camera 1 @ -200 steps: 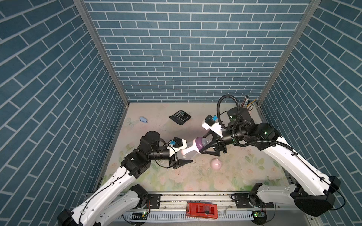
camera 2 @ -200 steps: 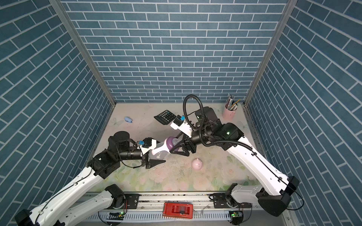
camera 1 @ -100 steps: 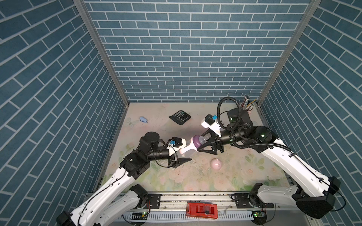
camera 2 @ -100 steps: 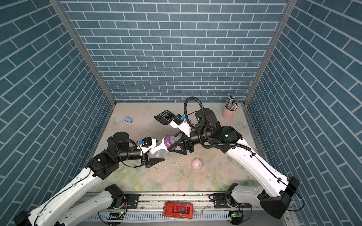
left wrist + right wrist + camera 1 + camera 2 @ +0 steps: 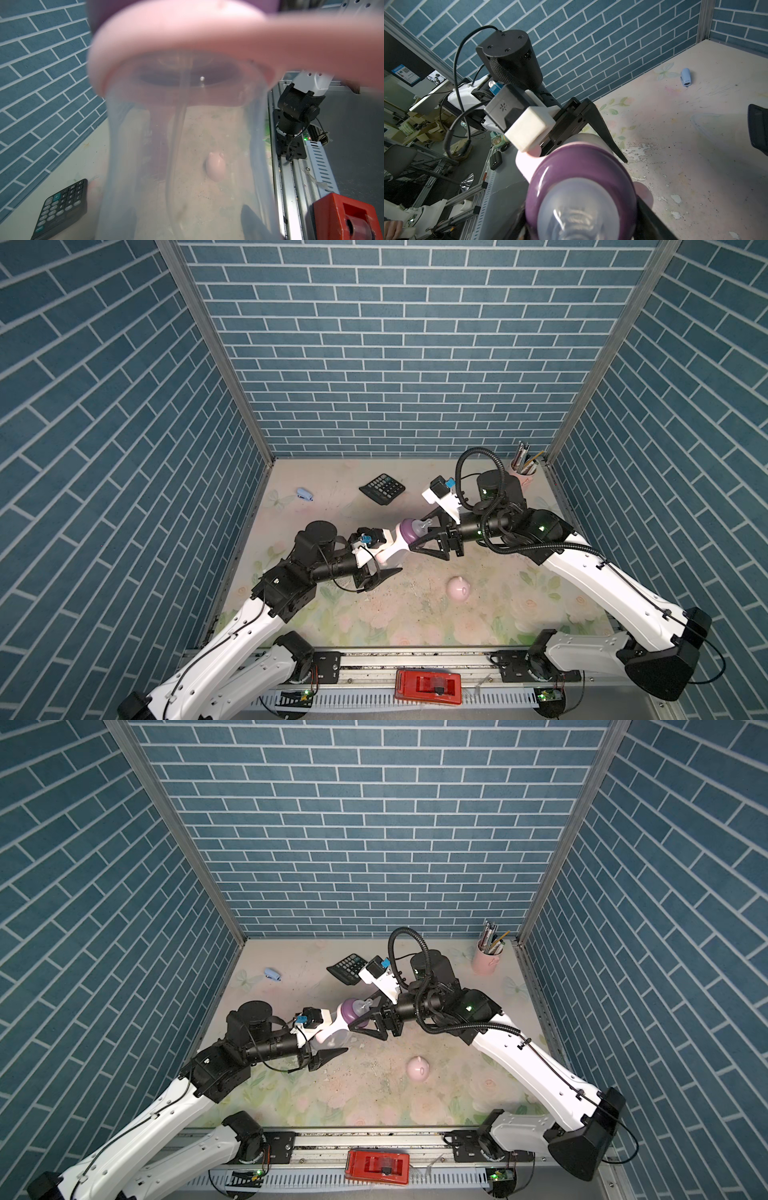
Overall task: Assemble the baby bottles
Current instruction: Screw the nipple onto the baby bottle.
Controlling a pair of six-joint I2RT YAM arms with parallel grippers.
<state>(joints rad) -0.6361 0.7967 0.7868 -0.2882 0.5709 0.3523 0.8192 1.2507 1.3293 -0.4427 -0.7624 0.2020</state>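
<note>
Above the floral tabletop (image 5: 498, 614), the left pincer (image 5: 390, 562) is clenching the translucent bottle body (image 5: 336, 1038), tilted in mid-air. The right pincer (image 5: 417, 534), jaws fairly wide, is gripping the purple collar (image 5: 348, 1013) seated against the pink handle ring (image 5: 187, 41). The pink eared cap (image 5: 458, 588) is lying apart on the tabletop.

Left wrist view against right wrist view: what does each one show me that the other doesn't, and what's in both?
Only the left wrist view looks through the clear bottle: the straw inside, the pink cap lying on the table beyond, and the red box by the rail. Only the right wrist view shows the clear nipple, the small blue item near the wall, and the left arm's camera. Both show the pink handle ring, the purple collar, a blurred sliver in the left wrist view, plus table and wall.
</note>
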